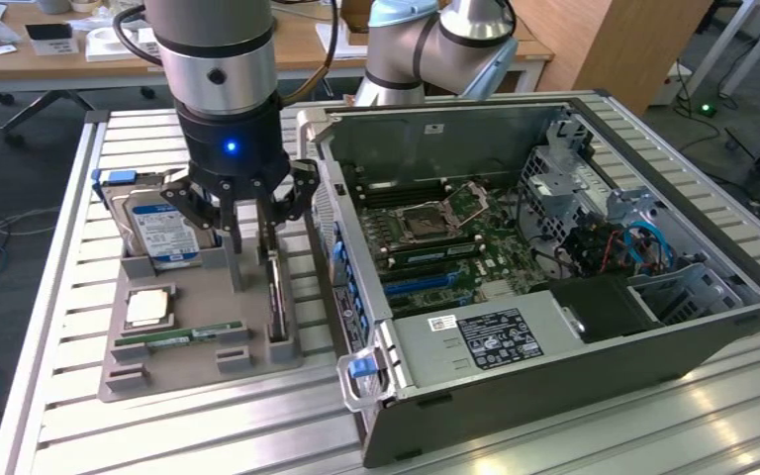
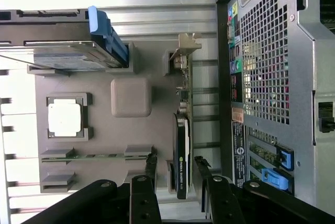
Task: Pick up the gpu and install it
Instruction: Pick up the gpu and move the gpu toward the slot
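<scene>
**Open jaws straddle the gpu [image 2: 181, 150]**

The gpu stands on edge in the grey holder [image 1: 155, 368], just beside the computer case [image 1: 578, 346], its long axis parallel to the case's near wall. We see the gripper [image 2: 176, 167] right over it, fingers [image 2: 140, 195] spread wide, one to each flat face, with a gap on both sides; nothing is held.

Robotics lab: robot arm [image 1: 222, 69], opened computer case [image 1: 552, 386] on aluminium bench [image 1: 155, 435], desks [image 1: 50, 61] behind.
</scene>
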You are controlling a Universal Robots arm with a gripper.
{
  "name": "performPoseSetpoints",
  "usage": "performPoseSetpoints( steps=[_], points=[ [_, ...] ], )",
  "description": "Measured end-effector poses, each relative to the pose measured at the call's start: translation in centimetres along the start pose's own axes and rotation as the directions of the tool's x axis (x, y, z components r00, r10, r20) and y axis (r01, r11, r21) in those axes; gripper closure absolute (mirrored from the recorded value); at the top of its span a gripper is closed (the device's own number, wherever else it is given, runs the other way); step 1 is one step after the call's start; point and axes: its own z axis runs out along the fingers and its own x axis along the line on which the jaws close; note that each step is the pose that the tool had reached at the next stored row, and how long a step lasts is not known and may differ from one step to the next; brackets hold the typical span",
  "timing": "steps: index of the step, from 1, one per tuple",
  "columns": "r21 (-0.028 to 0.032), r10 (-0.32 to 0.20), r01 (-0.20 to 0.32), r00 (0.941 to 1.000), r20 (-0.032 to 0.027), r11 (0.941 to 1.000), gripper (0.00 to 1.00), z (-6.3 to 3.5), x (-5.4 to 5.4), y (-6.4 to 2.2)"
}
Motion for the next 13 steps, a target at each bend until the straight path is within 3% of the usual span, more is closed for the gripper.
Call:
performPoseSetpoints(
  steps=[13],
  points=[
    [-0.0002,0.0,0.0,1.0,0.0002,1.0,0.58,0.03,-0.31,0.03]
  ],
)
